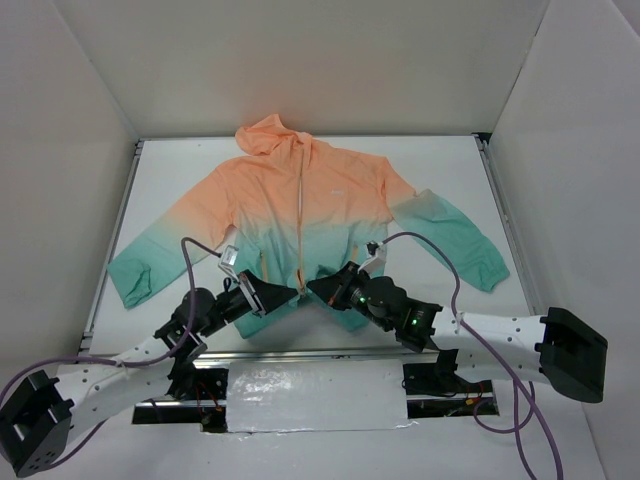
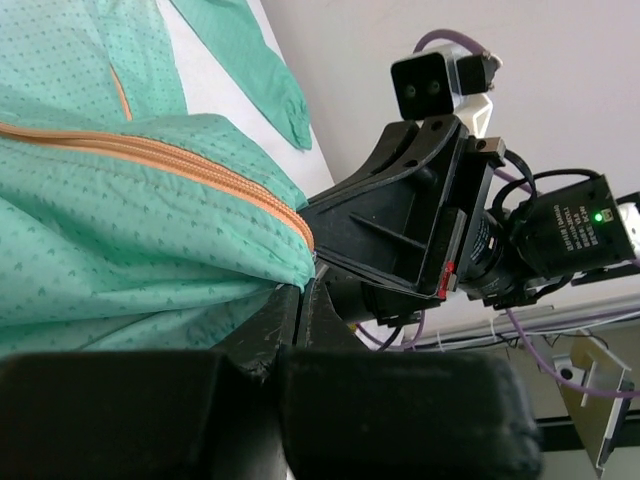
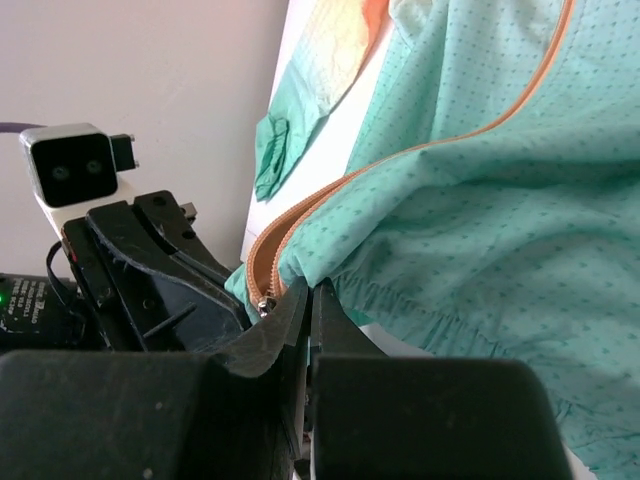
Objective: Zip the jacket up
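Note:
The jacket (image 1: 300,200) lies flat on the table, front up, hood at the far side, orange fading to a teal hem near me. Its zipper (image 1: 301,215) runs down the middle. My left gripper (image 1: 287,293) is shut on the left hem corner at the zipper's bottom end, seen up close in the left wrist view (image 2: 302,292). My right gripper (image 1: 318,287) is shut on the right hem corner, seen up close in the right wrist view (image 3: 310,290). A small metal slider (image 3: 264,306) sits at the end of the orange zipper tape (image 3: 400,160), just left of my right fingers. The two grippers face each other, almost touching.
The white table (image 1: 450,160) has walls on three sides and metal rails along its left and right edges. A shiny taped patch (image 1: 315,395) lies between the arm bases. Purple cables (image 1: 440,250) loop over the jacket's right sleeve and near the left sleeve.

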Controlling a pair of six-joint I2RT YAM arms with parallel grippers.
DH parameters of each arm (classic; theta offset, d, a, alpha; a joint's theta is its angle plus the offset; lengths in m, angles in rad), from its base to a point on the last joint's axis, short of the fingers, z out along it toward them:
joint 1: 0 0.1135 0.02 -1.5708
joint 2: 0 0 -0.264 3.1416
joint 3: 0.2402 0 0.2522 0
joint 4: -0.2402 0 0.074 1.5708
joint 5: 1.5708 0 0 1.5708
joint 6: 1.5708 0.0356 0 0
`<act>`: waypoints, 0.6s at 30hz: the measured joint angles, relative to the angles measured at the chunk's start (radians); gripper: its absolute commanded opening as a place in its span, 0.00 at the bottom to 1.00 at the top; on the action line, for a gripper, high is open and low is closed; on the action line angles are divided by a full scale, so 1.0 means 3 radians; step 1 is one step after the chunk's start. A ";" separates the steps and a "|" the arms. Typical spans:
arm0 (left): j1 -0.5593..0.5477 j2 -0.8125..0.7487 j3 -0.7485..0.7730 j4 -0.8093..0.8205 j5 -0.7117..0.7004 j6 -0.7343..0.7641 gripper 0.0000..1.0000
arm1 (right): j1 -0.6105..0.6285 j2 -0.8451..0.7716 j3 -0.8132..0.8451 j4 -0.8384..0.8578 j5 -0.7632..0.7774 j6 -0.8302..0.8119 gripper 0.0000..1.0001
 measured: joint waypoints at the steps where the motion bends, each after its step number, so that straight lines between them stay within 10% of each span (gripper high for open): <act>1: 0.0000 0.0006 0.0001 -0.0003 0.0025 0.0023 0.00 | 0.0001 0.0000 0.0005 -0.0018 -0.0003 -0.0001 0.00; 18: -0.0015 0.0308 -0.0042 -0.0296 0.0120 0.0406 0.00 | 0.0034 0.0196 0.0005 -0.0395 -0.0126 -0.0121 0.00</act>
